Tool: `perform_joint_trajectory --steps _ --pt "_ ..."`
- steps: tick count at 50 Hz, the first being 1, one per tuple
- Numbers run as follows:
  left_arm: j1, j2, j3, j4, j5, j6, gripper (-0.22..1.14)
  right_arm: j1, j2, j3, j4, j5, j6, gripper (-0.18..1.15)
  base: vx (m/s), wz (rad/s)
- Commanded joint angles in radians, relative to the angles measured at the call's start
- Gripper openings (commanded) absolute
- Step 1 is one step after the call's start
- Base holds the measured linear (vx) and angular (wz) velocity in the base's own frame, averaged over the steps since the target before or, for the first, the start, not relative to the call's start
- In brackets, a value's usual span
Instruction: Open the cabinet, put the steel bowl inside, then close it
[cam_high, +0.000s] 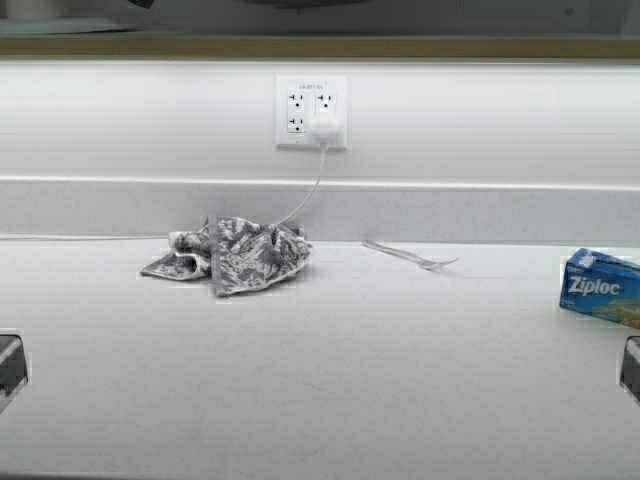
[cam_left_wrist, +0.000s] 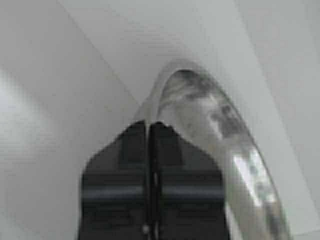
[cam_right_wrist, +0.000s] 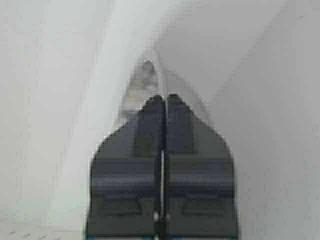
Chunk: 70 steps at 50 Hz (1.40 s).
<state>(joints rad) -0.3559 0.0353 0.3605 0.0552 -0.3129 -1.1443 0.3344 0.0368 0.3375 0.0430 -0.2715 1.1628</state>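
The steel bowl (cam_left_wrist: 225, 135) is shiny, with a thin rolled rim. My left gripper (cam_left_wrist: 150, 124) is shut on its rim in the left wrist view. In the right wrist view my right gripper (cam_right_wrist: 164, 97) is shut on the rim of the same bowl (cam_right_wrist: 142, 85), which pokes out beyond the fingertips. Plain white flat panels meeting at corners surround the bowl in both wrist views. Only a bit of a gripper and a sliver of the bowl show at the top edge of the high view. The cabinet's tan doors and handles are out of view; only a tan strip (cam_high: 320, 46) runs along the top of the high view.
On the white counter (cam_high: 330, 380) lie a crumpled grey patterned towel (cam_high: 235, 255), a clear plastic fork (cam_high: 410, 257) and a blue Ziploc box (cam_high: 603, 288) at the right edge. A wall outlet (cam_high: 312, 112) has a white plug and cord. Dark arm parts show at both side edges.
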Motion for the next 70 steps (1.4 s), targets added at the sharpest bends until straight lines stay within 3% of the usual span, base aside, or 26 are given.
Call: perform_joint_trajectory --steps 1,15,19,23,31,35,63,67,70 --pt "-0.025 0.014 -0.054 -0.002 -0.008 0.005 0.02 0.026 0.005 -0.031 -0.011 0.011 -0.003 0.07 0.05 0.0" --pt "-0.023 0.063 -0.063 -0.043 -0.017 0.006 0.03 0.015 0.025 -0.023 -0.009 0.012 -0.002 0.07 0.03 0.01" --pt "-0.023 0.067 -0.058 -0.06 -0.052 0.011 0.09 0.015 0.028 -0.014 -0.006 0.011 0.0 0.13 -0.02 0.01" --pt "-0.023 0.066 -0.041 -0.066 -0.123 0.017 0.27 0.015 0.026 0.008 -0.006 -0.003 -0.002 0.3 -0.02 0.0" --pt "-0.023 0.054 0.002 -0.112 -0.232 0.017 0.86 0.006 0.006 0.08 0.009 -0.087 0.006 0.86 -0.02 0.0" --pt "-0.018 0.048 0.011 -0.13 -0.236 0.023 1.04 -0.008 0.002 0.101 0.026 -0.107 0.003 0.99 0.0 0.0" --pt "0.083 -0.074 0.121 -0.146 -0.255 0.046 1.0 -0.091 -0.083 0.152 0.006 -0.11 -0.015 0.97 0.0 0.0" --pt "0.083 -0.087 0.135 -0.118 -0.253 0.048 0.85 -0.083 -0.101 0.163 -0.011 -0.106 -0.018 0.89 0.0 0.0" --pt "0.075 -0.095 0.147 -0.109 -0.249 0.048 0.6 -0.074 -0.109 0.166 -0.021 -0.097 -0.018 0.74 0.0 0.0"
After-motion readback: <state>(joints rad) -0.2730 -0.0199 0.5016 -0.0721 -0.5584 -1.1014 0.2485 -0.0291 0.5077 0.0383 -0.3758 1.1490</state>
